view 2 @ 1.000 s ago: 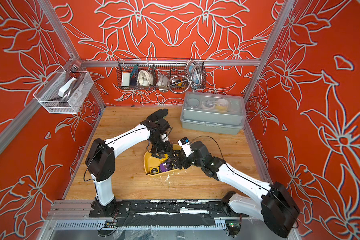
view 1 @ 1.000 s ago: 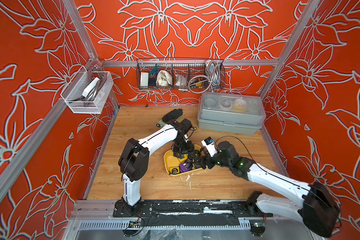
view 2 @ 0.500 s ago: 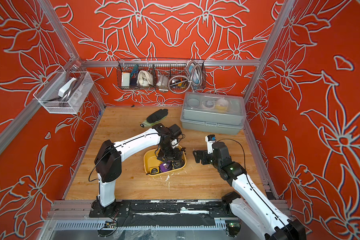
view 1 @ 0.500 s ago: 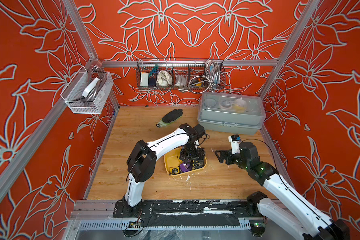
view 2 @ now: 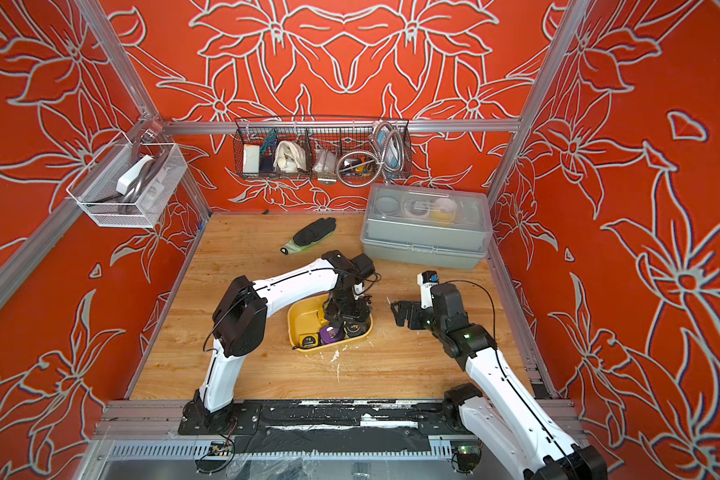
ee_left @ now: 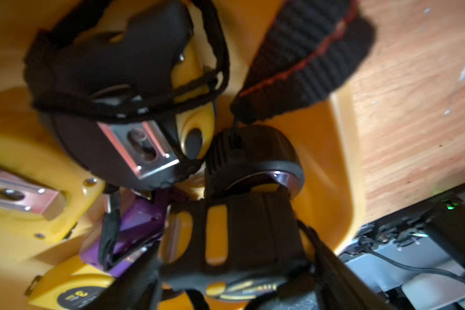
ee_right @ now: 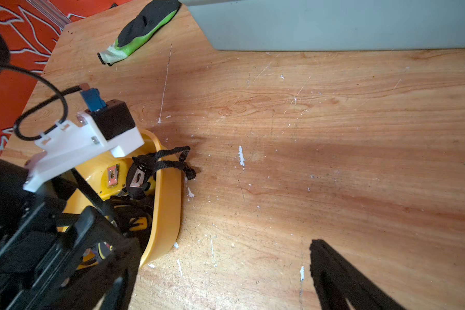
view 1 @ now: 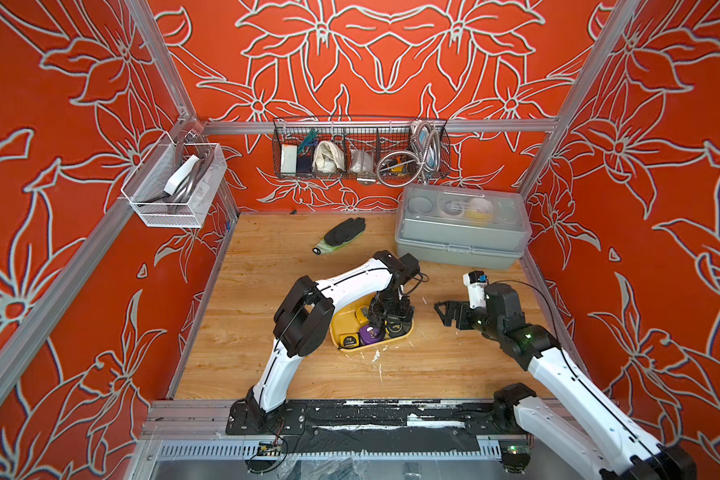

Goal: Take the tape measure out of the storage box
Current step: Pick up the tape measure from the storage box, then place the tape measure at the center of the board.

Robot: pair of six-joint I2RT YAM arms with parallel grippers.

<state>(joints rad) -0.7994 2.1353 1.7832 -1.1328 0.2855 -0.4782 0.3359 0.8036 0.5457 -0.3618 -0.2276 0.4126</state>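
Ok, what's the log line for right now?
left end effector: in yellow storage box, at black-yellow tape measure | right end effector: open, empty

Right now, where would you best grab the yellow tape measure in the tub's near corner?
Likely straight down from above: the yellow tape measure lies label-up, hemmed by the tub wall and the purple one, so sideways is blocked. Pinch the case across whichever edges stay clear.

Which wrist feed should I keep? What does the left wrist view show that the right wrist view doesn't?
Only the left wrist view: a purple tape measure wedged among the others. Only the right wrist view: the glove and the grey case. Both: the yellow storage box, a black tape measure with a metal clip, and the wood table.
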